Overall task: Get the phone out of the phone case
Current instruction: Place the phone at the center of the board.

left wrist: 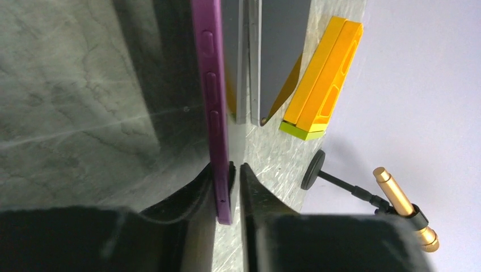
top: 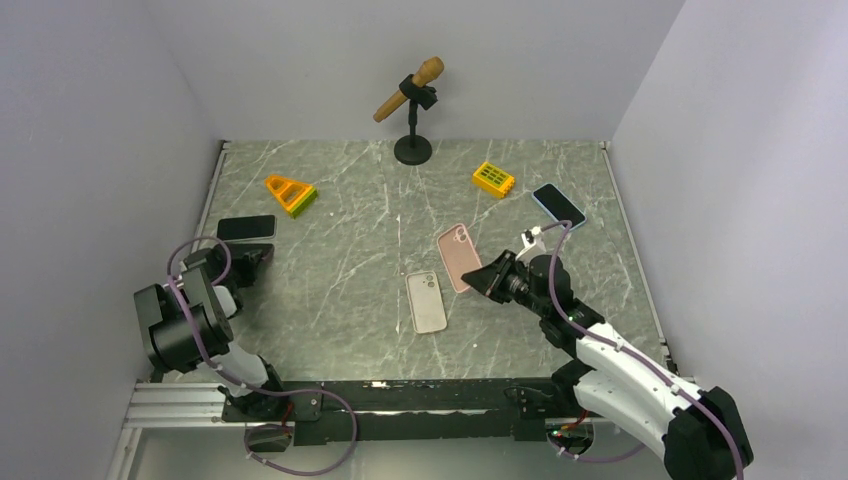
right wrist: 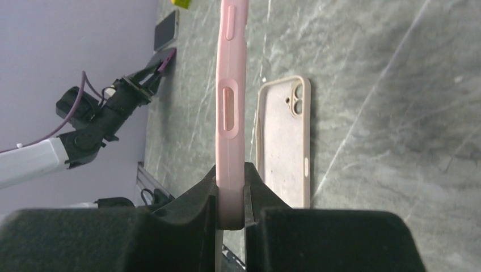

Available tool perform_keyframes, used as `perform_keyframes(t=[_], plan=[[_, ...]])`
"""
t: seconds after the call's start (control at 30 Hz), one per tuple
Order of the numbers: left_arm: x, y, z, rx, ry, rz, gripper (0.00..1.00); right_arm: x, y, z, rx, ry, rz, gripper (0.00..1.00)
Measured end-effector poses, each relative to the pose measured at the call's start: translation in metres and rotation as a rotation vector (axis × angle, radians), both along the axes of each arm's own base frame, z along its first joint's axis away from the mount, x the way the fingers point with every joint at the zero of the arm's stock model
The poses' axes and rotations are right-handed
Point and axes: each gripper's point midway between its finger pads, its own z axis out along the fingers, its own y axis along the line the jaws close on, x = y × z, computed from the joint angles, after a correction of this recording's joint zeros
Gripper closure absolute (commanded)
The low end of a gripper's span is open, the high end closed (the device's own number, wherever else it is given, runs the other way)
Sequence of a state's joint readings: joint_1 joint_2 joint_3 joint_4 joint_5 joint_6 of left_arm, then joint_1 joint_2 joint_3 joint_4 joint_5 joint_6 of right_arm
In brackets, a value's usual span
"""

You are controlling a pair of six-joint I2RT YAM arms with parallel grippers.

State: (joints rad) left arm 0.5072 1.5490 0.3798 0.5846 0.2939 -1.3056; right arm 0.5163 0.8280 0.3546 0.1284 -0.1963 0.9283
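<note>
Left fingers [left wrist: 190, 198] pinch a purple case [left wrist: 207, 85], right fingers [right wrist: 199, 195] a pink case [right wrist: 230, 85]; whether either is emptied yet cannot be told.

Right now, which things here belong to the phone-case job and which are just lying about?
Job: purple case, clamped in left jaws; pink case, clamped in right jaws; beige case; black phone; blue-edged phone.
Lying about: orange triangle toy; yellow block; wooden microphone on stand.
</note>
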Motion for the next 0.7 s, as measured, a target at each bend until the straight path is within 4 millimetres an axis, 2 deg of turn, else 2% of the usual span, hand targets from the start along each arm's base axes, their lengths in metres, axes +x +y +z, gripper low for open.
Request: perform_keyframes(t=[0.1, 0.17, 0.37, 0.53, 0.7], plan=[[-0.001, -0.004, -0.006, -0.028, 0.013, -0.007, 0.56, -0.009, 0.0, -0.014, 0.007, 0.045, 0.008, 1.0], [0.0, -0.007, -0.009, -0.055, 0.015, -0.01, 0.39, -0.013, 0.0, -0.021, 0.012, 0.071, 0.009, 1.0], [0.007, -0.013, 0.009, -0.088, -0.03, -0.022, 0.02, -0.016, 0.001, -0.024, 0.031, 0.095, 0.007, 1.0], [0.011, -0.018, 0.014, -0.139, 0.039, -0.053, 0.01, -0.018, 0.0, -0.021, 0.043, 0.093, 0.003, 1.0], [0.001, -0.031, 0.014, -0.199, 0.092, -0.086, 0.01, -0.02, -0.008, -0.03, 0.014, 0.131, -0.034, 1.0]])
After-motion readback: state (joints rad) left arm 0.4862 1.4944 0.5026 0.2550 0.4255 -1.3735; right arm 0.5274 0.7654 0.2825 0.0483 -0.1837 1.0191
